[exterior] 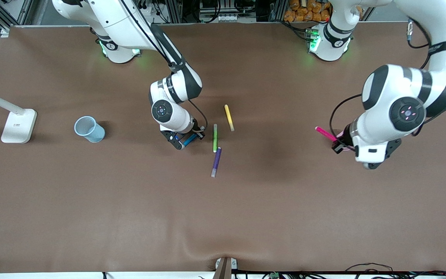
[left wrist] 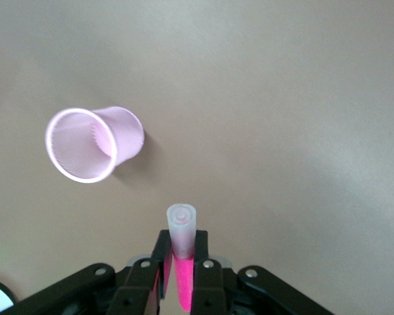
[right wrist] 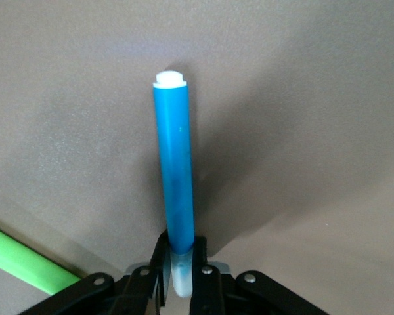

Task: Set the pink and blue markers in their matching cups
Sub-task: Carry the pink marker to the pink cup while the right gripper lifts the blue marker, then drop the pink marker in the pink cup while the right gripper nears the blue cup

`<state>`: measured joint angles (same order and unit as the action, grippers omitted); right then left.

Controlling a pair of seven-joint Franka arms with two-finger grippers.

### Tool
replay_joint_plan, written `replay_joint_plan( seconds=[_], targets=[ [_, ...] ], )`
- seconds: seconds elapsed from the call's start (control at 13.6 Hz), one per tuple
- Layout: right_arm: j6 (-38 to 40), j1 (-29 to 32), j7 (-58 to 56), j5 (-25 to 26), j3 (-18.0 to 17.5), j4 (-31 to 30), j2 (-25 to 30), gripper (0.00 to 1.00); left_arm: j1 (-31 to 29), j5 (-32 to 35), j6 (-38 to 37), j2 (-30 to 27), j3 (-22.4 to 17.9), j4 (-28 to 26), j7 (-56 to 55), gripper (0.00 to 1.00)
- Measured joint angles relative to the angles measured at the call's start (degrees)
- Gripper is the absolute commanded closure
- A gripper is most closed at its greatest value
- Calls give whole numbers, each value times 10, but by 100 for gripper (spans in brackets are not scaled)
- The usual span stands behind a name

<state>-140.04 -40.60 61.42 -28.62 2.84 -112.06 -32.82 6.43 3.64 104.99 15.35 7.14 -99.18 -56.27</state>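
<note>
My right gripper [exterior: 186, 140] is shut on the cyan-blue marker [exterior: 189, 140], low over the table beside the green marker. In the right wrist view the blue marker [right wrist: 174, 170] sticks out from between the fingers, gripped at its pale cap end by my right gripper [right wrist: 180, 262]. The light blue cup [exterior: 89, 130] stands toward the right arm's end of the table. My left gripper [exterior: 339, 145] is shut on the magenta-pink marker [exterior: 325, 133]. In the left wrist view the pink marker [left wrist: 182, 233] points cap first from my left gripper [left wrist: 182, 252], with the light pink cup [left wrist: 95, 144] on the table below. The arm hides that cup in the front view.
A green marker [exterior: 215, 137], a yellow marker [exterior: 229, 117] and a darker purple marker [exterior: 216, 161] lie near the table's middle. The green marker also shows in the right wrist view [right wrist: 26, 266]. A white lamp base [exterior: 18, 126] stands at the right arm's end.
</note>
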Motion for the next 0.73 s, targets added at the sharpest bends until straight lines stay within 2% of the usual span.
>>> replay_joint_plan(
  seconds=[0.15,0.37,0.73],
  targets=[
    [23,0,0,-1,3,4,0,100,-19,7,-2,-22,0,-14,26,100],
    [121,19,1,-3,16,28,14,100,-44,35,-12,-39,-1,-23,88,100],
    [322,158,-53,-3,22,57,82,100,-44,109,-17,-42,6,-27,115,100]
  ],
)
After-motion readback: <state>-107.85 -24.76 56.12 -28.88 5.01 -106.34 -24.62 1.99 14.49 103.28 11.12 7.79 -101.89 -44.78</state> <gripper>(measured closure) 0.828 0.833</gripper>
